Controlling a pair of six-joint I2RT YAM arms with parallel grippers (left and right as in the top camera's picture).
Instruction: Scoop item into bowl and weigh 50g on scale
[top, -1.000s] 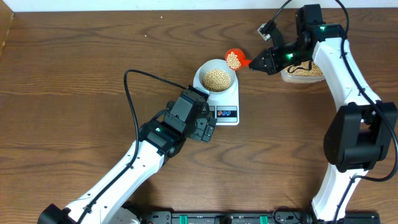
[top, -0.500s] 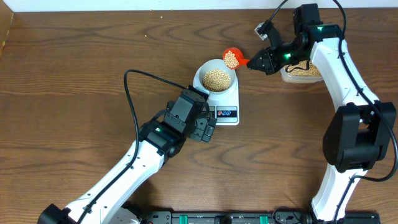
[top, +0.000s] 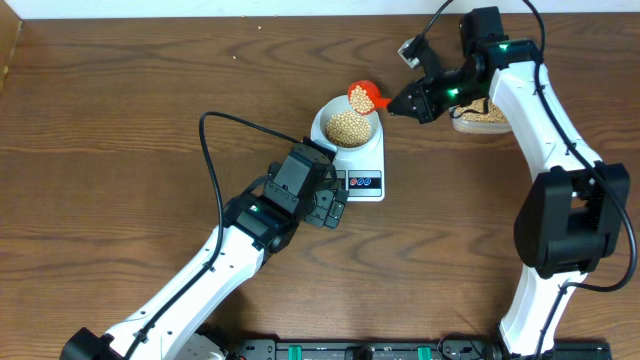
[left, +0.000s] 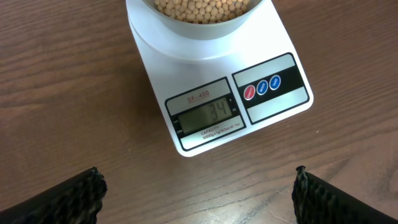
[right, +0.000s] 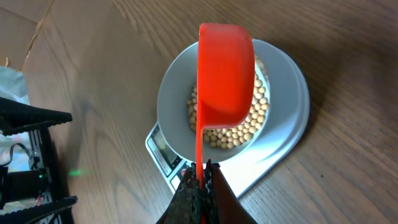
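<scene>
The pale bowl (top: 330, 112) stands on the white scale (top: 366, 160) and holds many tan beans (top: 347, 126). The scale's display (left: 205, 115) reads 34. My right gripper (top: 408, 100) is shut on the handle of an orange scoop (top: 362, 96) holding beans, over the bowl's far right rim. In the right wrist view the scoop (right: 225, 71) hangs above the bowl (right: 173, 106) and beans (right: 249, 127). My left gripper (left: 198, 193) is open and empty, on the near side of the scale, showing in the overhead view (top: 335, 208).
A clear tub of beans (top: 480, 118) sits at the right, partly under my right arm. A black cable (top: 215, 140) loops over the wood table left of the scale. The table's far edge runs along the top.
My right gripper has carried the scoop left, from beside the bowl to over its rim. The left arm has not moved.
</scene>
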